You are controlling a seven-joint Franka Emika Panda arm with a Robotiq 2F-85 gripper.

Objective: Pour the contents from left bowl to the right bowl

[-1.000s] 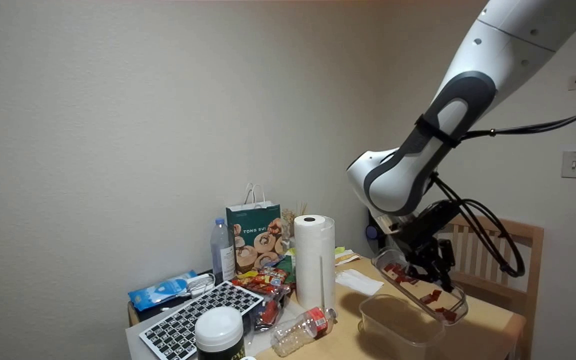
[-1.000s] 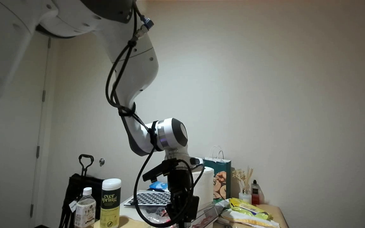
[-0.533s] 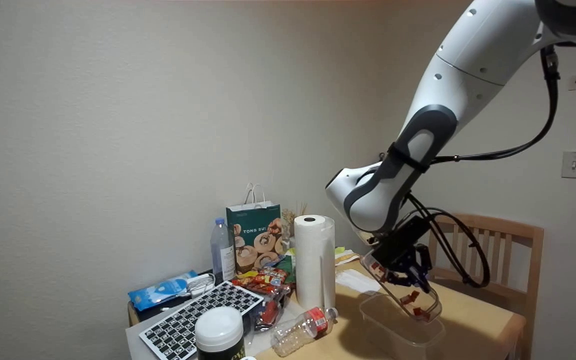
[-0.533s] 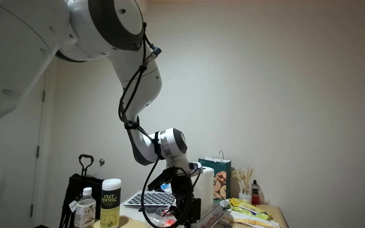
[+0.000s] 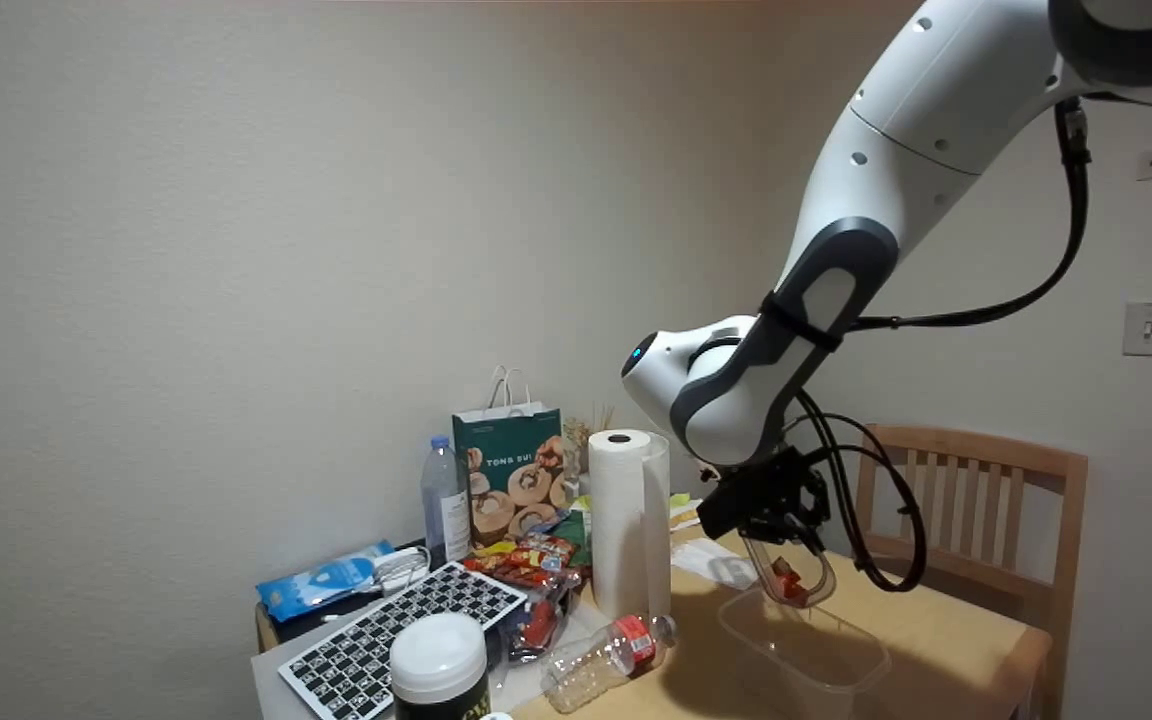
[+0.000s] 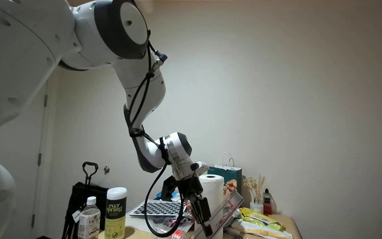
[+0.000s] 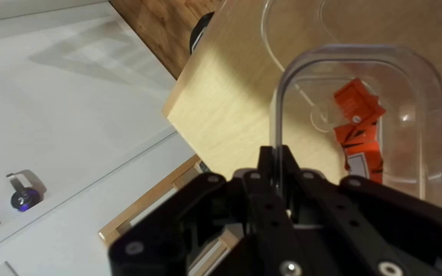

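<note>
My gripper is shut on the side wall of a clear plastic container. The held container shows tilted in both exterior views. Several red-orange packets lie bunched inside it; they also show in an exterior view. A second clear container stands on the table, below the held one. Part of its rim shows behind the held container in the wrist view. My gripper also shows in both exterior views.
A paper towel roll stands close to the arm. A plastic bottle lies before it. Snack bags, a checkered board and a paper bag are on the left. A wooden chair stands behind the table.
In an exterior view the gripper and held container have moved left, over the standing container. The held container has turned and tilts more steeply. Its packets now sit bunched together.
</note>
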